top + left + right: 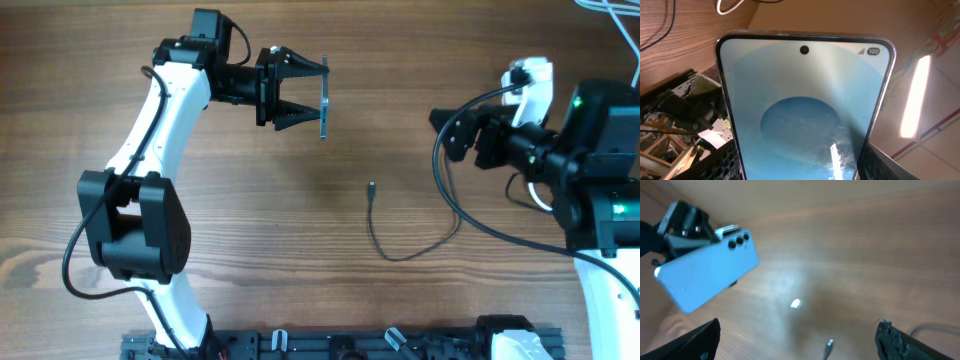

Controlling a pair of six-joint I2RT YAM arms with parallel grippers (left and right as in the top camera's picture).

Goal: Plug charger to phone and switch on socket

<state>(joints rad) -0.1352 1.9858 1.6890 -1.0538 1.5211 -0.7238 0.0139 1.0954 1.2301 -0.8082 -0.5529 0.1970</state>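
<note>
Filling the left wrist view, nearest of all: phone (pixel 802 115), screen lit pale blue with a darker disc, punch-hole lens at 12 o'clock, battery badge reading full, thin pale frame. From overhead, only a thin edge-on sliver at 11 o'clock, held clear of the table (pixel 300 250) and clamped between the fingers of the left gripper (pixel 316 93). From the right wrist, a pale blue back with three small lenses. Charging port not visible in any view. Step in hand, as judged: presenting the phone for plugging, with nothing plugged in yet. Charger (pixel 400 257) lying loose, thin black cable curling in from 3 o'clock, connector tip (pixel 371 187) near centre, well apart from the phone. Right gripper (pixel 447 133) at 3 o'clock, fingers spread wide, empty. Next, likely: lowering onto the connector tip, pinching it, lining it up with the port. Socket (pixel 532 78), white, at 2 o'clock, partly hidden behind the right arm (pixel 600 130); switch position impossible to tell.
</note>
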